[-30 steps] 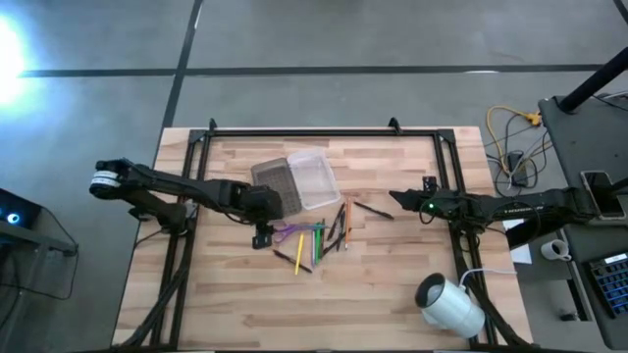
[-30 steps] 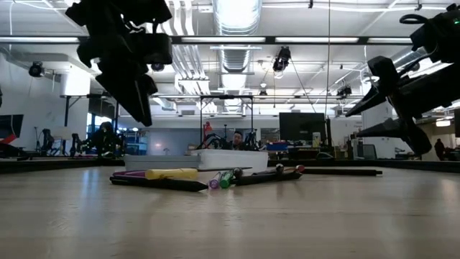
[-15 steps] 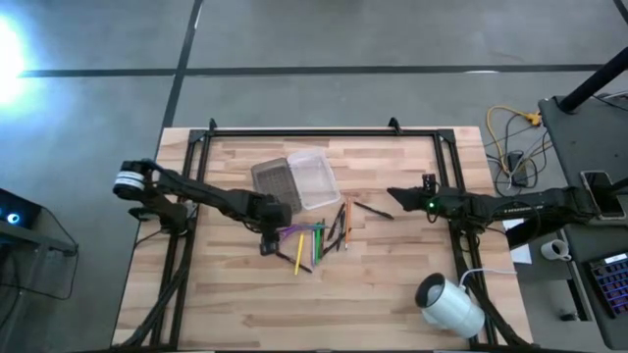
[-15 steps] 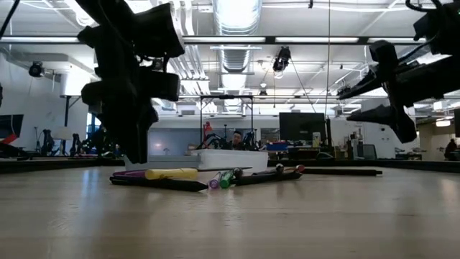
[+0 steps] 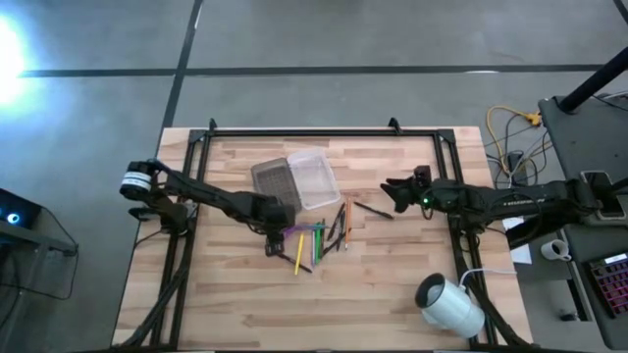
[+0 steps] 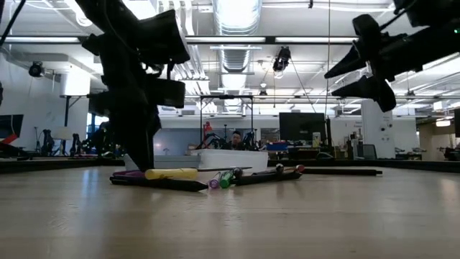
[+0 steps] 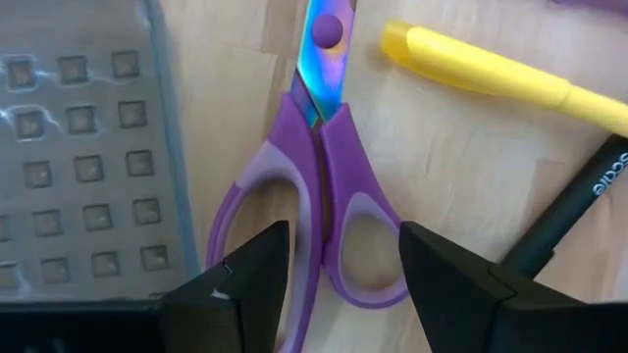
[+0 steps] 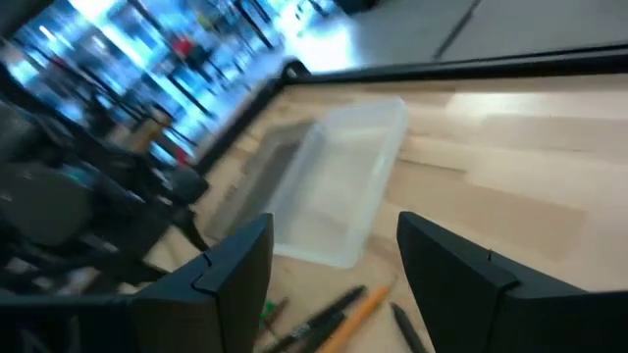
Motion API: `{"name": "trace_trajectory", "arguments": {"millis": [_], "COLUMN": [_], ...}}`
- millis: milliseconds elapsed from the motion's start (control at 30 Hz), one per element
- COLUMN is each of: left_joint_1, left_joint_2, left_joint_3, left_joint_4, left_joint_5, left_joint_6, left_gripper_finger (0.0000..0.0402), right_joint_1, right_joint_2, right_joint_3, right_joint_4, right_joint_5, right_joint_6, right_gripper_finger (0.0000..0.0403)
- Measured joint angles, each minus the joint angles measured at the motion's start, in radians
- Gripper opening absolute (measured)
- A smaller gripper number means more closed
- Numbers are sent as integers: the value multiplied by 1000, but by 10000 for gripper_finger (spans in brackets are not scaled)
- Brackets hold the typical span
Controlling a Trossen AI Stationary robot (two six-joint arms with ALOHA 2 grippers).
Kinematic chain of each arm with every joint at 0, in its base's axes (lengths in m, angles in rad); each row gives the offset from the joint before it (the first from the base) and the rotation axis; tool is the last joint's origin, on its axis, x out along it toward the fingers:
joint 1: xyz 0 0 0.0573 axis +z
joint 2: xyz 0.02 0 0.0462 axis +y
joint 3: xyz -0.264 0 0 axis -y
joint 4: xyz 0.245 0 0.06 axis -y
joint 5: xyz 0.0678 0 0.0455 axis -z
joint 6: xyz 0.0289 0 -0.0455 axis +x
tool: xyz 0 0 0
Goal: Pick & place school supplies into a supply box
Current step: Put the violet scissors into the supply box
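Observation:
The purple-handled scissors (image 7: 319, 186) lie flat on the table next to a yellow pen (image 7: 491, 69), at the left of a heap of pens and pencils (image 5: 322, 235). My left gripper (image 7: 339, 245) is open and low over the scissors' handle loops, one finger on each side; it also shows in the high view (image 5: 276, 242). Whether it touches them I cannot tell. The clear tray (image 5: 316, 179) and its grey lid (image 5: 274, 182) lie side by side beyond the heap. My right gripper (image 5: 390, 188) is open, empty and raised well above the table (image 6: 329, 85).
A dark pen (image 5: 374, 210) lies apart, below my right gripper. A white roll (image 5: 449, 304) stands at the near right corner. A black frame rail (image 5: 314, 131) runs along the far edge. Bare wood (image 5: 216, 294) lies toward the near left.
My left gripper has moved toward the table's right and gone down onto the scissors' handle end, staying open. My right gripper has risen and shifted a little toward the far left, toward the tray. The supplies have not moved.

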Motion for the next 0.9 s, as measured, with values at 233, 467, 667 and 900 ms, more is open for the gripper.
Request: {"name": "trace_trajectory", "arguments": {"millis": [233,467,667,900], "left_joint_1": [0,0,0,0], "left_joint_2": [19,15,6,19], "left_joint_3": [4,-1,-2,-6], "left_joint_4": [7,-35,-47,-38], "left_joint_5": [3,-8,0,-7], "left_joint_6": [0,1,11,23], "left_gripper_finger": [170,129,118,113], "right_joint_1": [0,0,0,0], "right_joint_2": [149,272,337,376], "right_joint_3": [130,195,222,260], "right_joint_4": [-130,-128,-128,-127], "right_joint_5": [0,-9,-50,-57], "right_joint_6": [-17,-16,-12,-13], "right_gripper_finger": [210,210,210,210]}}
